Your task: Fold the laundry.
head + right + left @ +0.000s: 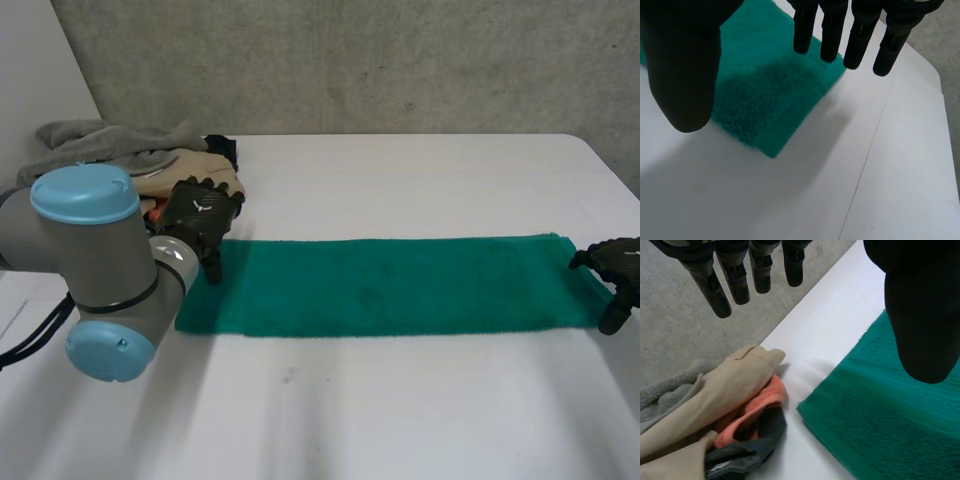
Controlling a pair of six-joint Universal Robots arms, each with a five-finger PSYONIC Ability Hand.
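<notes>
Green towel (380, 285) lies flat, long axis running from your left hand (200, 213) to your right hand (618, 262); each hovers spread and empty over one short end.

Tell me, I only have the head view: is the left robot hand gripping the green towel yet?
Observer: No. Its wrist view shows the left robot hand with straight fingers, holding nothing; the green towel lies flat under its thumb.
Operator: And the right one?
Observer: The right robot hand is open too, fingers straight above the towel's corner.
Operator: Does the towel touch anything else?
Observer: No, a strip of bare table separates its corner from the laundry pile.
</notes>
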